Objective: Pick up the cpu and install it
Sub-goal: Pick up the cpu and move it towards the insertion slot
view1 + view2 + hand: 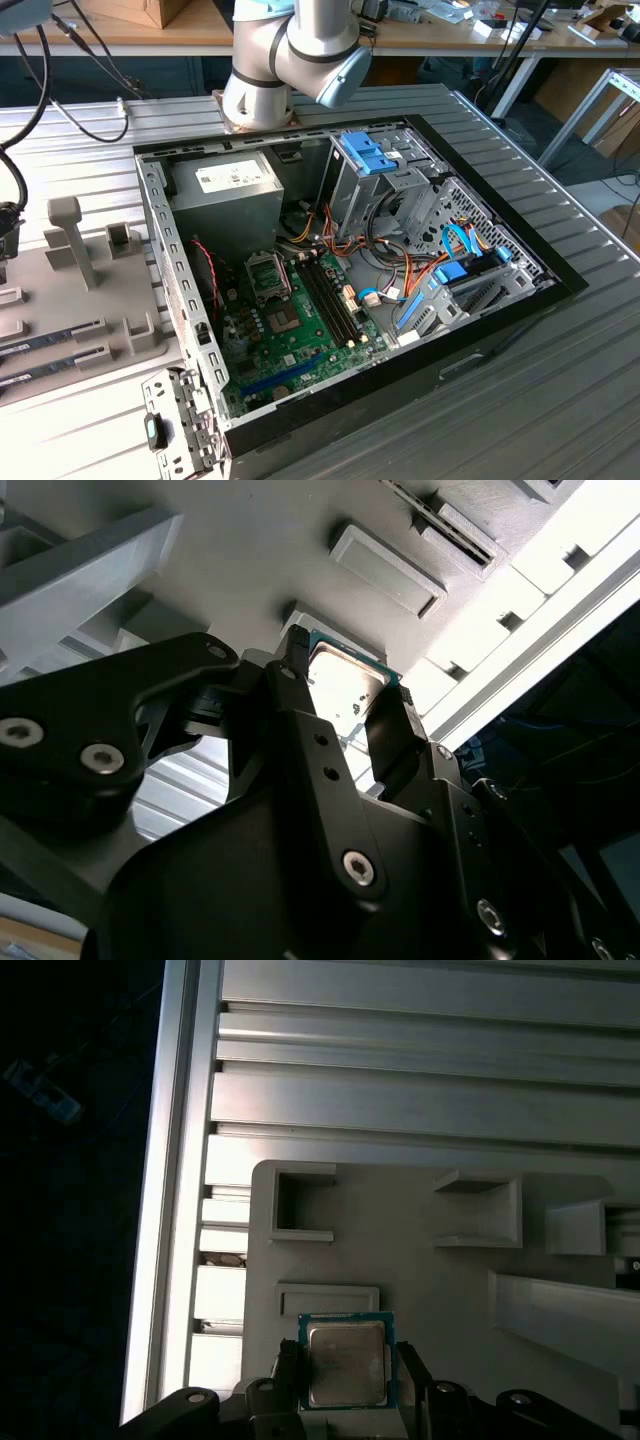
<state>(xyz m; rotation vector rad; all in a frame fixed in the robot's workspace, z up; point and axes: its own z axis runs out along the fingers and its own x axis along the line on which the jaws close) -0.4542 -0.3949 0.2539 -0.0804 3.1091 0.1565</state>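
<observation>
Silver-grey cpu point(345, 1365) clamped by opposite green edges in gripper point(348, 1358), over grey fixture tray point(390, 1240), in both wrist views; edge hold likely spares underside contacts; motherboard point(300, 335) lies lower centre of exterior view

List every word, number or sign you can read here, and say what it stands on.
The power supply label: print too small to read.
The cpu: faint marks on its metal top, unreadable.
The motherboard: markings too small to read.
No text can be quoted.
</observation>
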